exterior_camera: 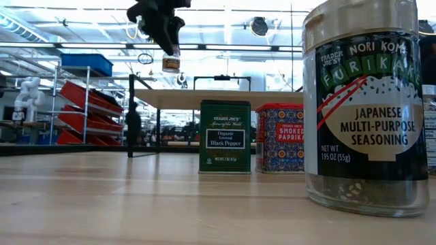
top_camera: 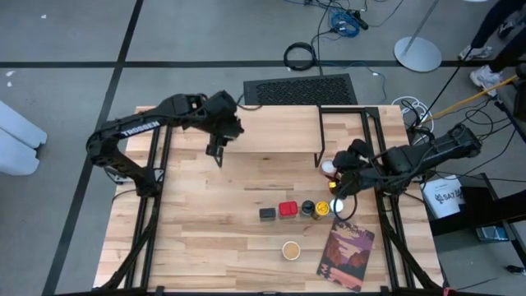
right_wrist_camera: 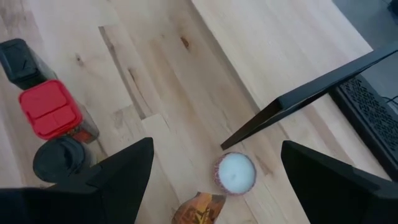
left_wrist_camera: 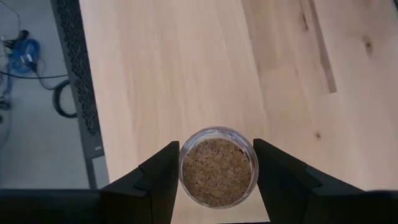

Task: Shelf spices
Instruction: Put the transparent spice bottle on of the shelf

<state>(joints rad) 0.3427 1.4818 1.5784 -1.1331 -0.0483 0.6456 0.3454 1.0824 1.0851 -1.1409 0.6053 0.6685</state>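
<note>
I see the left gripper (left_wrist_camera: 216,177) clamped on a small clear glass spice jar (left_wrist_camera: 217,172), raised over the table's far left; right gripper (right_wrist_camera: 214,180) spread above a white-topped jar (right_wrist_camera: 236,172) by the black-legged wooden shelf (top_camera: 341,131).

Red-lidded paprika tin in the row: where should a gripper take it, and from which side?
Red-lidded paprika tin: come from above and close on the two faces not turned toward the row. It stands upright, with the black pepper tin and a black-lidded jar close on either side, so probably only those faces are free.
</note>
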